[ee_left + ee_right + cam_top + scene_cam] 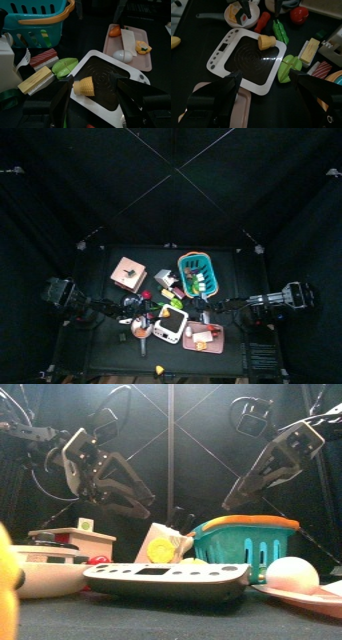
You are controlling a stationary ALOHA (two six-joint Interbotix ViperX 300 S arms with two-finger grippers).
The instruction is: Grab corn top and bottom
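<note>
A short yellow corn piece stands on the black top of a white toy cooktop. It also shows in the right wrist view and in the top view. Another yellow thing lies off the cooktop at the table's front; I cannot tell whether it is corn. My left gripper is open, its jaws either side of the corn piece and just short of it. My right gripper is open above the cooktop's other end, apart from the corn. Both hang above the table in the front view.
A teal basket with toy food stands behind the cooktop. A pink tray holds an egg and other toy food. A bowl, a green slice, a red chilli and sandwich pieces crowd round the cooktop.
</note>
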